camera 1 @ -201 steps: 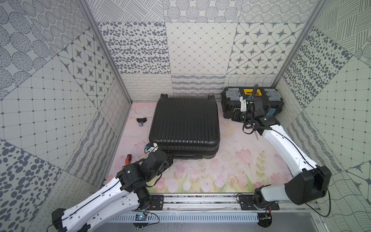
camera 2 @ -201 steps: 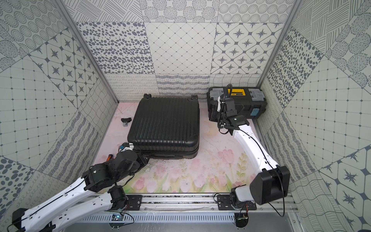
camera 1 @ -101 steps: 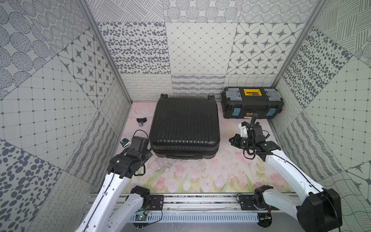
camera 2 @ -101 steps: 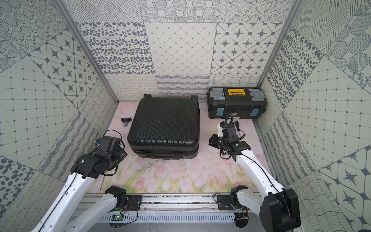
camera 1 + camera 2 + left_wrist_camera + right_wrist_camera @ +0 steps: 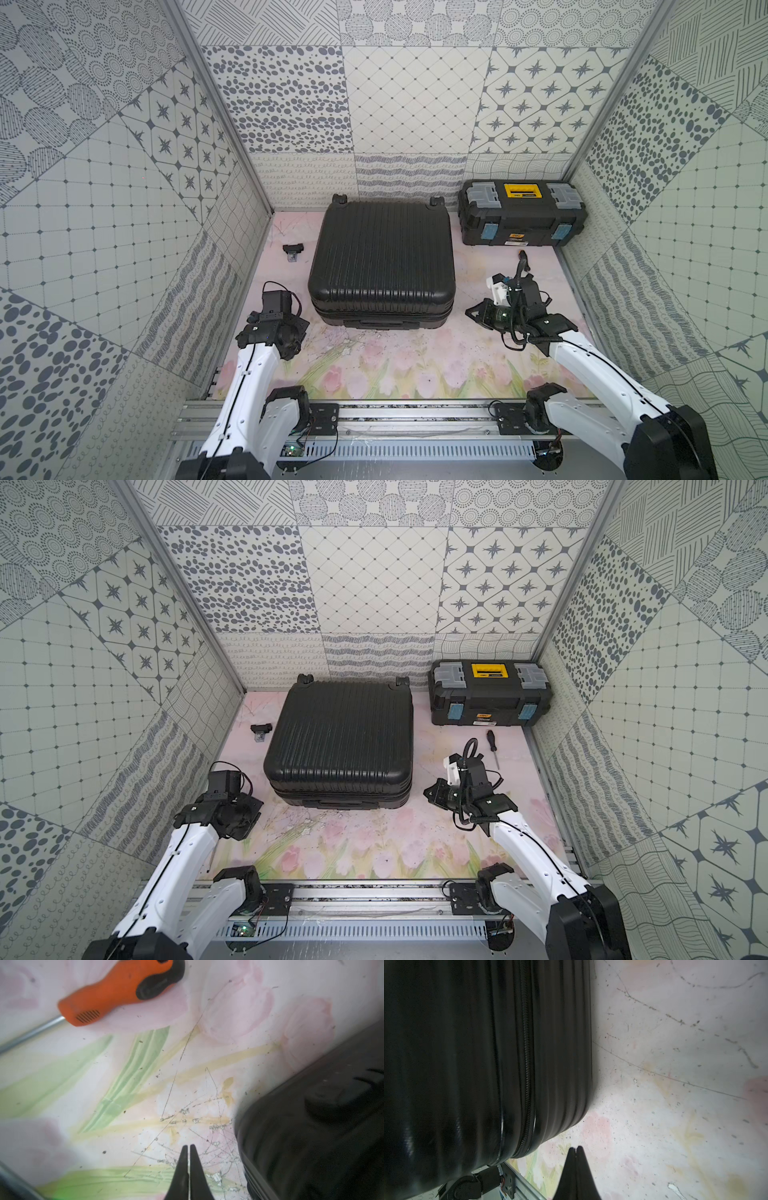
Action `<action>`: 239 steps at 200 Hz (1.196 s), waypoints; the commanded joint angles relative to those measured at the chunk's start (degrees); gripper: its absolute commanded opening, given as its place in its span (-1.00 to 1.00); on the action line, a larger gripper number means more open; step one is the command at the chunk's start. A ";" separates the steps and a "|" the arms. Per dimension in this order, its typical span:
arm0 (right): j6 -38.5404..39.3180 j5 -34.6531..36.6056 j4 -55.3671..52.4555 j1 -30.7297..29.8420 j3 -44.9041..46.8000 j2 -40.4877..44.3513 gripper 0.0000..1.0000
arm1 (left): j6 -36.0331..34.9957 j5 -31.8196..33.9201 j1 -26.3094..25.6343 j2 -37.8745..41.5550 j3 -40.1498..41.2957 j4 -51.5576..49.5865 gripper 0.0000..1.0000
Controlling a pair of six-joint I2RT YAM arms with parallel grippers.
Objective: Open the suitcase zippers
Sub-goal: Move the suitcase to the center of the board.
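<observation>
Black toolbox (image 5: pixel 521 216) w/ yellow & grey lid, back-right corner. Small black screwdriver (image 5: pixel 492 746) just in front, on tulip mat (image 5: pixel 395 365). Orange-handled screwdriver (image 5: pixel 116 991) lies flat on mat. Small black item (image 5: pixel 293 250) nr left wall.

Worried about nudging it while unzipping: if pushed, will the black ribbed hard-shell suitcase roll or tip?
Probably neither: the black ribbed suitcase lies flat on its broad side, so it likely slides. Its small caster wheels stick out sideways, probably idle.
</observation>
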State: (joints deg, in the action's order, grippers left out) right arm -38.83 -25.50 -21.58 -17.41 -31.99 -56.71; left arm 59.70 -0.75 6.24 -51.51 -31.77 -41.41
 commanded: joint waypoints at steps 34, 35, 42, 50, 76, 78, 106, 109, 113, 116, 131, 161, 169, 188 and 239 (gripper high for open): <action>-4.82 -6.86 10.44 -0.14 0.67 -8.13 -1.00 | 10.81 -18.14 -0.75 -9.74 8.25 37.69 -1.00; -5.01 -7.12 10.78 -0.20 0.69 -8.36 -1.00 | 10.89 -18.14 -0.81 -9.75 8.32 37.79 -1.00; -6.30 -8.25 13.26 -0.42 0.70 -9.60 -1.00 | 11.36 -18.30 -1.15 -9.67 8.82 38.91 -1.00; -8.35 -9.02 16.13 -0.75 1.95 -10.84 -1.00 | 11.94 -18.54 -1.75 -9.75 9.32 40.15 -1.00; -8.81 -11.35 19.21 -1.63 -1.81 -17.12 -1.00 | 13.80 -18.27 -5.00 -11.84 10.43 44.91 -1.00; -8.70 -11.29 19.21 -1.65 -2.30 -17.56 -1.00 | 13.89 -18.17 -5.25 -12.10 10.48 45.36 -1.00; -7.20 -8.92 18.68 -1.27 -7.72 -23.74 -1.00 | 16.25 -17.72 -7.60 -16.76 10.38 52.35 -1.00; -7.19 -8.88 18.68 -1.16 -8.22 -24.43 -1.00 | 16.48 -17.64 -7.76 -17.34 10.29 53.17 -1.00; -7.10 -8.72 18.82 -1.06 -8.90 -25.28 -1.00 | 16.64 -17.55 -8.05 -18.12 10.13 54.32 -1.00; -6.99 -8.63 18.99 -0.98 -9.32 -25.89 -1.00 | 16.67 -17.61 -8.24 -18.79 9.99 55.10 -1.00; -5.28 -7.69 17.27 -0.16 -12.01 -29.09 -1.00 | 17.31 -17.58 -8.44 -21.14 9.13 57.33 -1.00; -6.49 -8.14 20.52 2.81 -10.91 -30.70 -1.00 | 15.36 -16.75 -8.36 -20.55 5.04 51.81 -1.00; -6.17 -8.10 20.36 3.44 -10.66 -30.22 -1.00 | 13.31 -15.29 -8.41 -18.48 2.73 44.50 -1.00; -5.19 -8.14 19.81 4.74 -9.91 -28.57 -1.00 | 6.10 -5.63 -8.36 -10.51 -3.41 24.98 -1.00; -4.94 -10.89 22.42 6.25 -7.07 -27.31 -1.00 | -1.86 5.48 -1.85 -4.59 -13.82 10.02 -1.00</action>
State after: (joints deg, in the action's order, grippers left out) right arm -44.10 -34.20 -2.70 -11.25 -40.53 -85.03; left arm 66.54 -5.34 0.54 -56.55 -39.53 -16.75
